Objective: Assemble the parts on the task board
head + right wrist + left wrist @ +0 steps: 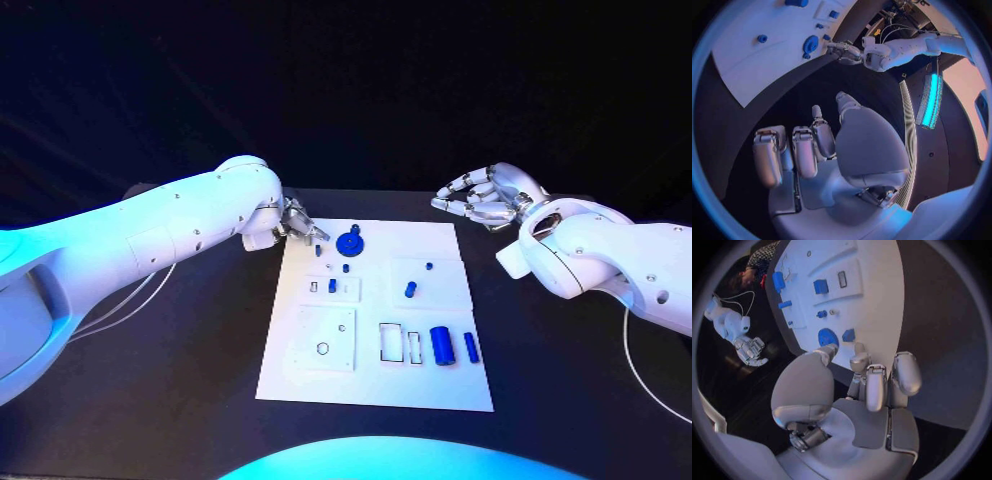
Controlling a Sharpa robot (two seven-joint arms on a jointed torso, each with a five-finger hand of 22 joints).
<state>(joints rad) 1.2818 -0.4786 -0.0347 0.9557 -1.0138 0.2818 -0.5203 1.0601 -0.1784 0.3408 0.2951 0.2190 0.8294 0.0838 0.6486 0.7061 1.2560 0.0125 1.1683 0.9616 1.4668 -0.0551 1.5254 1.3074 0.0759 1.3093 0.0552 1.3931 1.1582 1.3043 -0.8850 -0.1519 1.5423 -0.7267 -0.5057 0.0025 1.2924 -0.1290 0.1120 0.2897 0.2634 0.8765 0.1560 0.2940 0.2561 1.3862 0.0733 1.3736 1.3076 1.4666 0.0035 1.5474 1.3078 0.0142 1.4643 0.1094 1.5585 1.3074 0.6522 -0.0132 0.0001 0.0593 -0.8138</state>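
Note:
The white task board (433, 385) lies in the middle of the black table. On its far part sit a round blue disc (351, 242), a small blue piece (319, 250) and several short blue pegs (411, 290). Two blue cylinders (441, 346) lie near its right edge. My left hand (293, 222) hovers at the board's far left corner, thumb and a finger reaching toward the disc (827, 337) and the small piece (848, 335), holding nothing. My right hand (483, 197) hangs beyond the far right corner with fingers loosely bent and empty. The left hand (845, 50) also appears in the right wrist view.
White raised blocks with slots and holes (326, 338) sit on the board's near half. Black table (173, 370) stretches on both sides of the board. A thin cable (137, 295) trails under my left arm.

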